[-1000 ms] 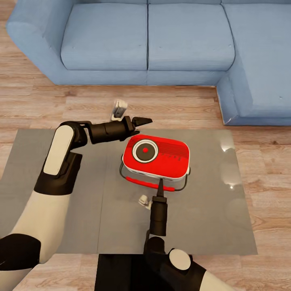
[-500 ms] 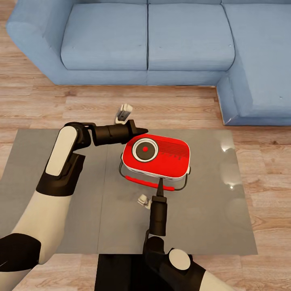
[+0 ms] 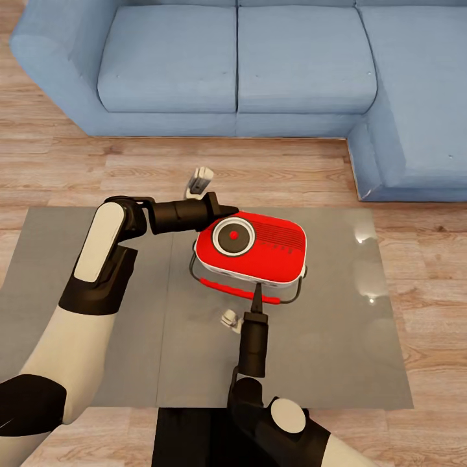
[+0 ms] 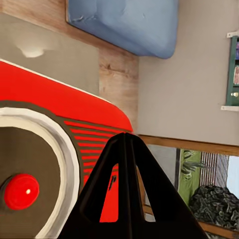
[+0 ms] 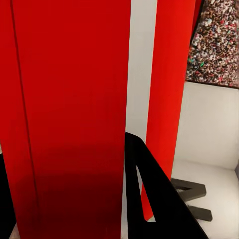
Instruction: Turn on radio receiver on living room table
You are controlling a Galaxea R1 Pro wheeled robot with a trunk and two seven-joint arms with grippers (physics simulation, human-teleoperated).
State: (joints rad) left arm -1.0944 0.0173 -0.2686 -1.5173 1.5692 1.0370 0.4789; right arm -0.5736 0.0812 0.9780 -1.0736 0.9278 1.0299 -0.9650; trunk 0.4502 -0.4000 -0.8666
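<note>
Holding closed left pincer (image 3: 228,209) near radio receiver (image 3: 259,250) — radio nudged slightly away.

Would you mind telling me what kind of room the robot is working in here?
Most likely a living room. A blue L-shaped sofa stands on a light wood plank floor, and in front of it is a low grey table with a red radio receiver on top.
</note>
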